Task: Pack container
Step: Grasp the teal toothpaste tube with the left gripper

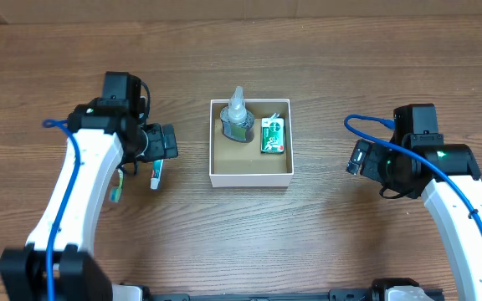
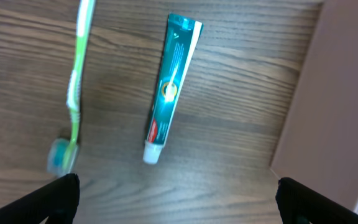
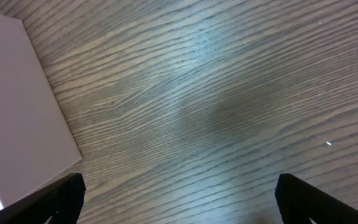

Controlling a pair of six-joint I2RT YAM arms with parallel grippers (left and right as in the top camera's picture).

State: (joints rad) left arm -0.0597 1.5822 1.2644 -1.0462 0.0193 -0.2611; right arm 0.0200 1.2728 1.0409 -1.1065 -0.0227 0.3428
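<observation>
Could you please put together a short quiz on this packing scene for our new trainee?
1. True or false: the toothpaste lies on the table, outside the container.
2. What sits in the container beside the green packet? A) a bottle B) a mug C) a sponge
3. Fill in: the left tool, open and empty, looks down on the toothpaste and a green ____.
Key: 1 true; 2 A; 3 toothbrush.

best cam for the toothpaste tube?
Left wrist: the toothpaste tube lies whole in view, cap to crimp. Overhead catches only a small piece of it, left of the container. Right wrist shows none of it.
</observation>
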